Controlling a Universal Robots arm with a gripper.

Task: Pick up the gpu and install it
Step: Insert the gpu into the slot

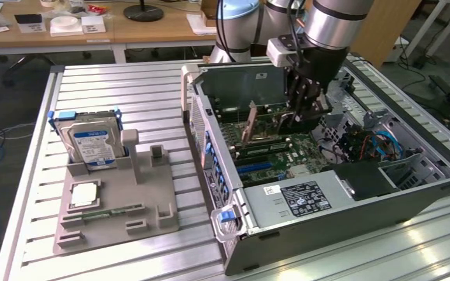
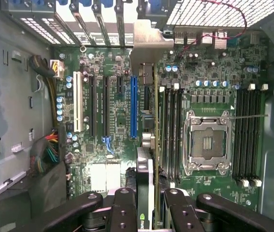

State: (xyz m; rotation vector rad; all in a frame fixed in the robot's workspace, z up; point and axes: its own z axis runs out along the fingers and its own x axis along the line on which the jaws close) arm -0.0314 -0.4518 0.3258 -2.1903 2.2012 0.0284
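While clamped edge-on between the half-closed fingers of the gripper (image 2: 149, 212), the gpu (image 2: 146, 164) sits inside the open computer case (image 1: 381, 202) above the motherboard (image 2: 112, 121). Its long axis is parallel to the blue slot (image 2: 134, 106), with the silver bracket (image 2: 149, 41) toward the rear vents. The grey tray (image 1: 158, 219) holds an upright hard drive (image 1: 92, 143).

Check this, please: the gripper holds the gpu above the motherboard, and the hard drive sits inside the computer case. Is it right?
No. In the exterior view the hard drive sits in the gray holder outside the computer case. The gripper does hold the gpu above the motherboard.
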